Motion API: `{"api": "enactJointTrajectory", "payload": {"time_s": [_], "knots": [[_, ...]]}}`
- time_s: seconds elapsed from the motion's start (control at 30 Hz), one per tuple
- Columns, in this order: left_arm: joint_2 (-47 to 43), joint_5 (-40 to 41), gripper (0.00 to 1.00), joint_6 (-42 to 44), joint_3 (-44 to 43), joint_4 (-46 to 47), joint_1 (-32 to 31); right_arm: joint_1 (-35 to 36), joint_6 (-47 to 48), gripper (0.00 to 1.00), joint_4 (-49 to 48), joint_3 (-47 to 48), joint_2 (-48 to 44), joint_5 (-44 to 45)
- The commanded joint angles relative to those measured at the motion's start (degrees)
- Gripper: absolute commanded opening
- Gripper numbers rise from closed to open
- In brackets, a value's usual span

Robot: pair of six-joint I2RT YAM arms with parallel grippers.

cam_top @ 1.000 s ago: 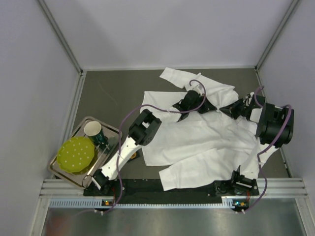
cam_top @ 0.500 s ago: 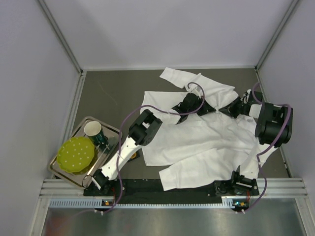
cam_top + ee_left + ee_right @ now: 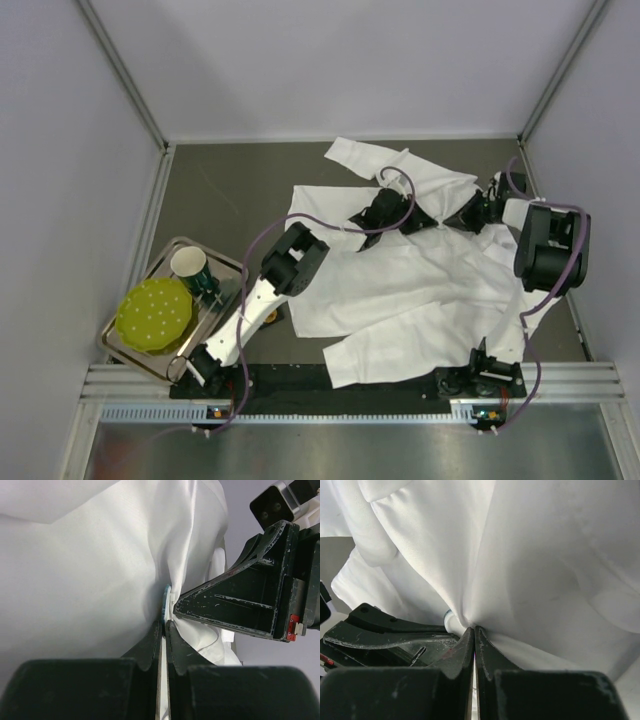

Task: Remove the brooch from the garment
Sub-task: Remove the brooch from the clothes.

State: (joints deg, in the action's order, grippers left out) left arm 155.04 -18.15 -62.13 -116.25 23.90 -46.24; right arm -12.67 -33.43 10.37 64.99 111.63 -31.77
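Near left: metal tray (image 3: 222, 258) w/ green dotted disc (image 3: 154, 314) & dark green cup (image 3: 188, 263). White shirt (image 3: 400, 290) lies spread over centre-right of the table (image 3: 230, 190). L gripper (image 3: 163, 630) is over the shirt's far part, fingers pinched together on thin bluish edge of the brooch (image 3: 166, 602), which sits in a bunched fold. R gripper (image 3: 474, 630) meets it tip-to-tip from the right, clamped on cloth just beside the brooch.

No readable text, labels, brands or numbers in any view.
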Motion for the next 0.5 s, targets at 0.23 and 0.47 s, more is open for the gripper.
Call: {"api": "enactJointTrajectory", "payload": {"time_s": [0.23, 0.47], "knots": [[-0.36, -8.3, 0.0, -0.35, -7.76, -4.56, -1.57, 6.07, 8.55, 0.0, 12.38, 6.81, 5.35, 12.34], [1.4, -11.11, 0.0, -2.64, -9.17, -5.18, -1.31, 9.06, 12.86, 0.0, 19.24, 12.7, 6.75, 18.41]]}}
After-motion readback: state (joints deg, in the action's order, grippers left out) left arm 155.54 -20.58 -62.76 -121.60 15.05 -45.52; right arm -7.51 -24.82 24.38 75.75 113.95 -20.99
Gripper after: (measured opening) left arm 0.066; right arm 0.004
